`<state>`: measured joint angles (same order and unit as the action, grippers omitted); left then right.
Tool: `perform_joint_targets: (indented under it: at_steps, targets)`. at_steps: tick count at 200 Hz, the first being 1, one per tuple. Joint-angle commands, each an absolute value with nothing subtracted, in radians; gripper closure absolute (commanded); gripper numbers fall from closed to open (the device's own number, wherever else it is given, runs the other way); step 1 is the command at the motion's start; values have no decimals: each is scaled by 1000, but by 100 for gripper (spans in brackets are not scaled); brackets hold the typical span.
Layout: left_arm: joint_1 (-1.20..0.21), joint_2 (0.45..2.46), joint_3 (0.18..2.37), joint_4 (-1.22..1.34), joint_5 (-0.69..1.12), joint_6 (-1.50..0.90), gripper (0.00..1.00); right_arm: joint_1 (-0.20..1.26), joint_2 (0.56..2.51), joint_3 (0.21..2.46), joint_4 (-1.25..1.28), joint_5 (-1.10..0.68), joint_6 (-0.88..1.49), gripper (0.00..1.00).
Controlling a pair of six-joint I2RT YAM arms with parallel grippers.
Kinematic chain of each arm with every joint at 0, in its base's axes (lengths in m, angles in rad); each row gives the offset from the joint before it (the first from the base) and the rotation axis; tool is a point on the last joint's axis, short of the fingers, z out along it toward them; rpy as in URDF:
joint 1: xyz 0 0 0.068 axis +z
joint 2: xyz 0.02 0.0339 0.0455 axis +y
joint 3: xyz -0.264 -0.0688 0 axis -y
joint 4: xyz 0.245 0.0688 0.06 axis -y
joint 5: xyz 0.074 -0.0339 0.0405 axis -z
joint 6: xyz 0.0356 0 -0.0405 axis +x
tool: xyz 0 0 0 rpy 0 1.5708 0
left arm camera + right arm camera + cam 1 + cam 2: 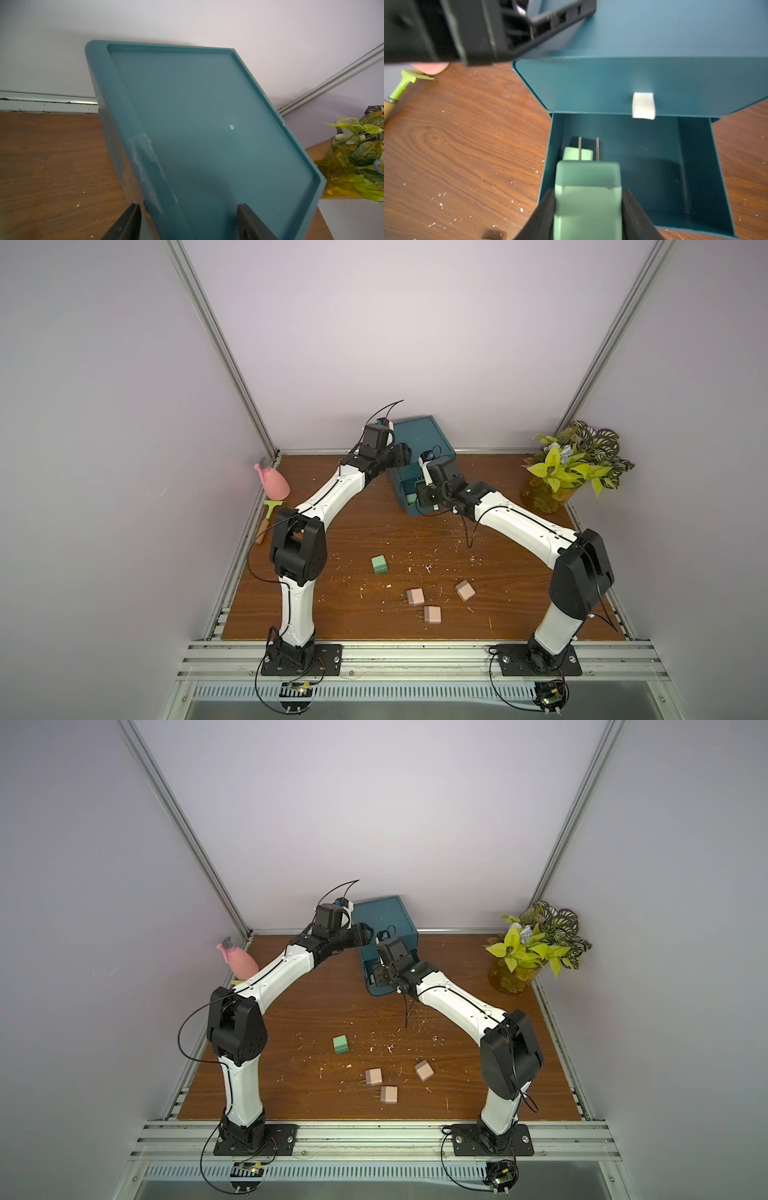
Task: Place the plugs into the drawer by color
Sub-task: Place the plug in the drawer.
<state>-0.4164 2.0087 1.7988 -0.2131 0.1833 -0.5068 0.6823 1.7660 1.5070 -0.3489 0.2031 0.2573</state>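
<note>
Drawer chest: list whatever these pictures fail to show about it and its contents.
Closed drawer: contents hidden behind its front, right wrist view.
Open drawer: mostly covered by the right arm in both top views.
Second green plug: largely hidden behind the held green plug, right wrist view.
Left gripper: mostly cut off by the left wrist view's edge.

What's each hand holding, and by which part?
Right hand: green plug, pinched across its side faces. Left hand: open astride the rim of the drawer chest, apparently gripping nothing.

second green plug (577,154) half hidden behind held plug (587,199), scraper (401,87) cut off
</note>
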Motion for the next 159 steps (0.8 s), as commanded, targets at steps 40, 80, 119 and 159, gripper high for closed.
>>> perform_joint_targets:
  at_steps: [40, 80, 119, 159]
  targets:
    - [-413, 2014, 1779, -242, 199, -504, 32, 662, 1775, 1552, -410, 215, 260, 62]
    - [-413, 2017, 1778, -240, 201, -506, 32, 647, 1768, 1524, -414, 216, 266, 62]
    - [-414, 2019, 1776, -240, 201, -504, 32, 636, 1767, 1503, -399, 215, 270, 62]
    - [-414, 2019, 1777, -241, 201, -503, 32, 624, 1776, 1493, -389, 213, 269, 62]
